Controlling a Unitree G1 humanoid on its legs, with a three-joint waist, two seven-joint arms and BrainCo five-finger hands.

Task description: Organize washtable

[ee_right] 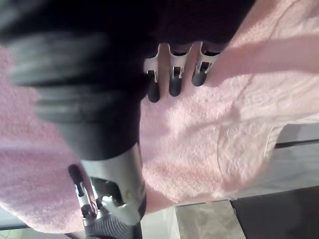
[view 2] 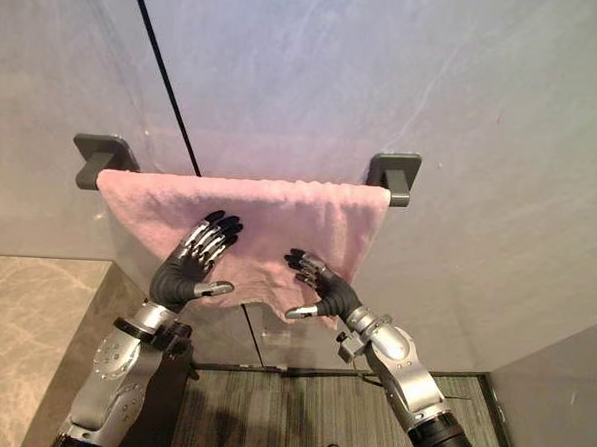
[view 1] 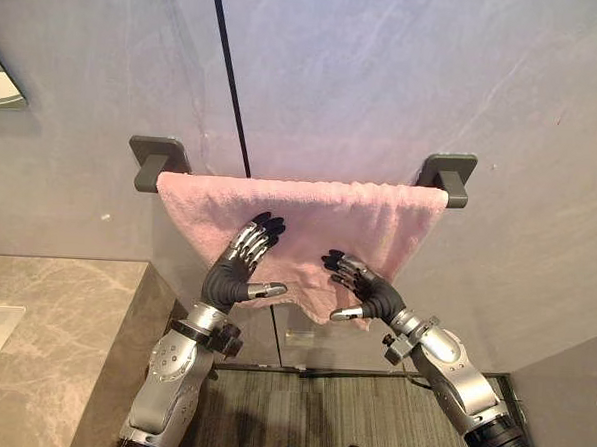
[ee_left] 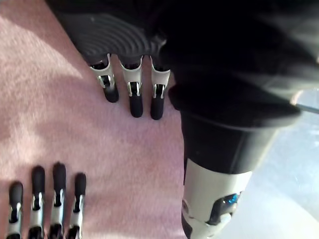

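We log pink towel (view 1: 319, 210) draped over wall rail (view 1: 451, 181), hem uneven. Left hand (view 1: 234, 270) and right hand (view 1: 367, 290): fingers straight, flat on cloth, pinching nothing. We judge towel soft, light, floppy; grip lower corners.

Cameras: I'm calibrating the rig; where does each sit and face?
Left eye view: on the head, facing the pink towel on its rail; left robot hand and right robot hand resting on it.
Right eye view: same head, same scene.
Left wrist view: left wrist, along its fingers onto towel.
Right wrist view: right wrist, likewise.
All share the towel.
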